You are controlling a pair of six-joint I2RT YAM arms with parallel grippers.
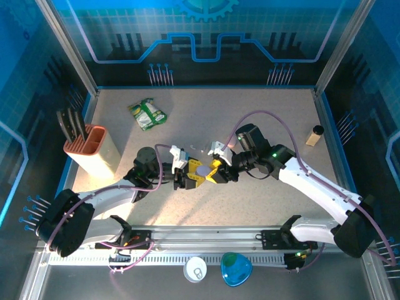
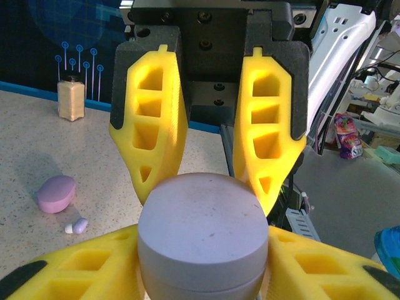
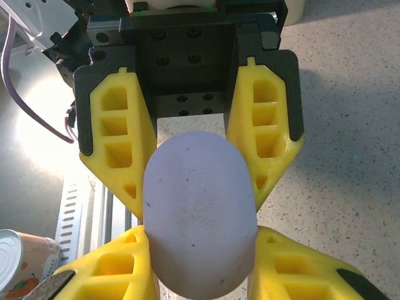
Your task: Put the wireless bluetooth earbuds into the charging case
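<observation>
A lavender pebble-shaped charging case (image 1: 195,167) hangs above the table's middle, held by my right gripper. My left gripper (image 1: 187,178) is part open around it; in the left wrist view yellow fingers (image 2: 81,269) show around the case (image 2: 201,219) at left and right, and the lid seam is shut. My right gripper (image 1: 216,173) is shut on the same case (image 3: 200,206), its tips meeting the case from the opposite end. One tiny lavender-white earbud (image 2: 77,226) lies on the table, apart from both grippers.
A pinkish-purple case (image 2: 56,192) rests beside the earbud. A knife block (image 1: 94,147) stands at left, a green packet (image 1: 147,114) at the back, a small spice bottle (image 1: 315,135) at right. A can (image 1: 195,270) and a blue item (image 1: 236,269) sit below the rail.
</observation>
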